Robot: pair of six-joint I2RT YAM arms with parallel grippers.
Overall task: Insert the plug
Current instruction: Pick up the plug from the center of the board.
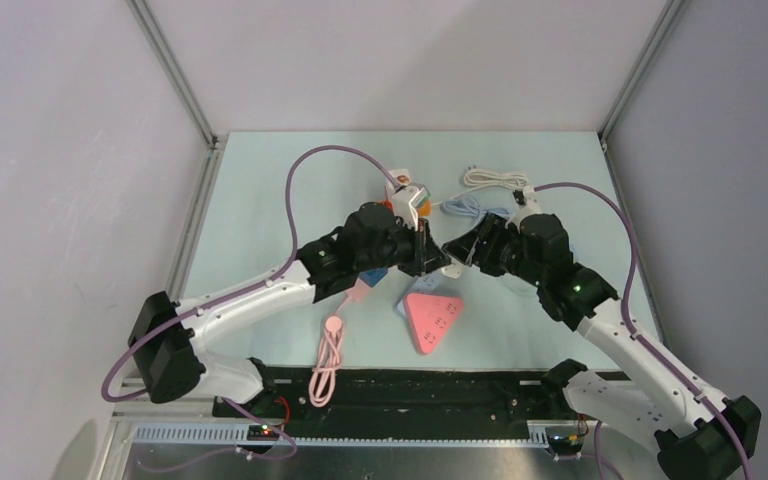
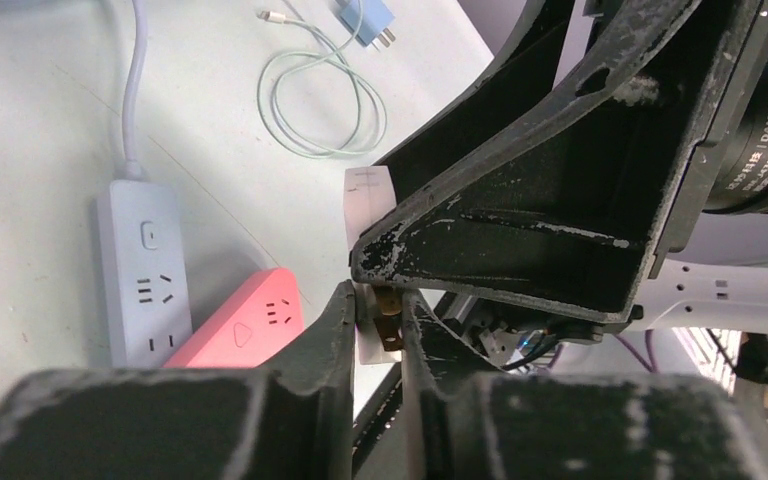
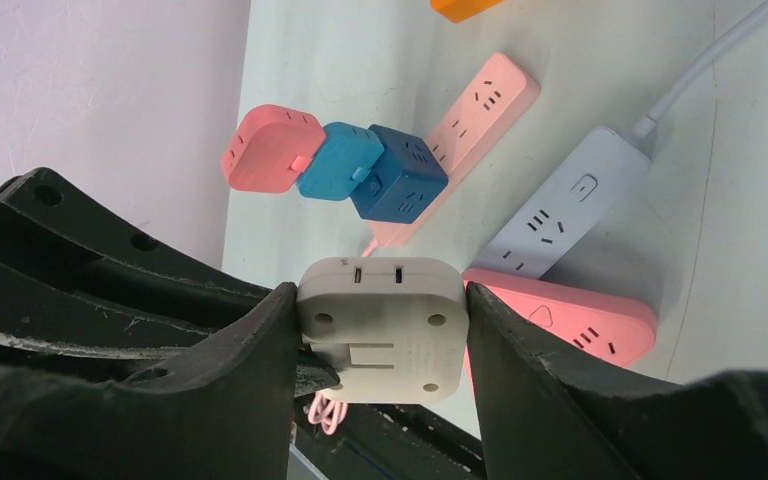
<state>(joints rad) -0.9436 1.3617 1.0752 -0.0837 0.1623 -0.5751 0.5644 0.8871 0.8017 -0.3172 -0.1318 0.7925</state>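
Observation:
The plug (image 3: 385,325) is a white square block with two slots on its upper edge. It hangs above the table, and my right gripper (image 3: 380,292) is shut on its two sides. In the left wrist view a brass prong (image 2: 392,318) sticks out of the plug's white body (image 2: 368,200). My left gripper (image 2: 378,300) has its two fingers closing in on that prong. From above, the left gripper (image 1: 428,255) and the right gripper (image 1: 460,255) meet tip to tip over the middle of the table. A pink triangular power strip (image 1: 432,318) lies just in front of them.
A grey-white power strip (image 3: 570,205) lies beside the pink triangular one (image 3: 570,315). Further off are a long pink strip (image 3: 480,105) and a chain of pink and blue cube sockets (image 3: 335,160). A coiled pink cable (image 1: 330,360) lies near the front edge and a white cable (image 1: 495,178) at the back.

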